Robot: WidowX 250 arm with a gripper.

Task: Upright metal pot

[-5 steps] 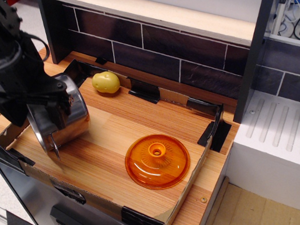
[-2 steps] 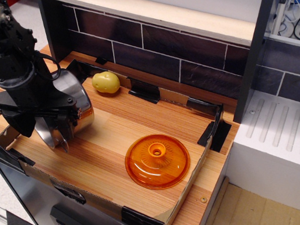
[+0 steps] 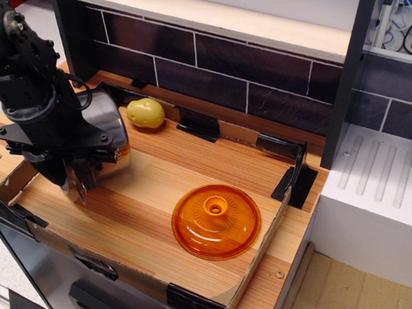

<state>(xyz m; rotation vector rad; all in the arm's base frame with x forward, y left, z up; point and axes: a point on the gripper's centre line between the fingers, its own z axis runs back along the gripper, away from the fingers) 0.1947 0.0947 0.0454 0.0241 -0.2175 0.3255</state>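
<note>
One metal pot [image 3: 109, 135] matters here, and it sits at the left end of the wooden surface [image 3: 186, 169], mostly hidden behind the black arm [image 3: 25, 80]. Its shiny side wall shows to the right of the gripper [image 3: 80, 177], and its rim and handle show below. A second ago the pot lay clearly tipped, its round face turned toward the camera at the lower left. Since then it has shifted a little but still lies tipped on its side.

The fingers [image 3: 77, 186] reach down over the near side of the pot, and two black fingers show below the black body. They seem to be clamped on the pot's edge, judging by how the pot has shifted with them, but the contact itself is hidden, so this is a judgement.

Just behind the pot lies a yellow potato [image 3: 145, 112], near but apart from it. An orange lid [image 3: 216, 221] rests flat, well apart toward the right front, inside the cardboard border [image 3: 265, 251].

The righting is not nearly finished; what remains is likely turning the pot upright and letting go.
</note>
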